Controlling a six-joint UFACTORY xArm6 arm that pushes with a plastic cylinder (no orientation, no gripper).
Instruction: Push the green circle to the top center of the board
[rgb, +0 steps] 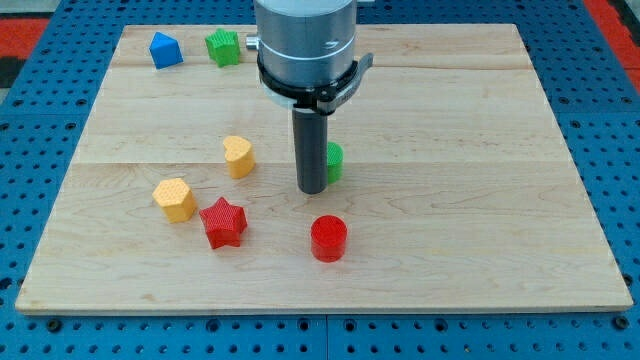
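The green circle (334, 161) sits near the middle of the wooden board (480, 180), mostly hidden behind the dark rod. My tip (313, 189) rests on the board just at the circle's left and lower side, touching or nearly touching it. The board's top centre lies behind the arm's grey body (305, 40).
A blue block (165, 49) and a green star (224, 46) sit at the top left. A yellow heart (238, 156), a yellow hexagon (175, 198) and a red star (223, 222) lie left of my tip. A red cylinder (328, 238) lies below it.
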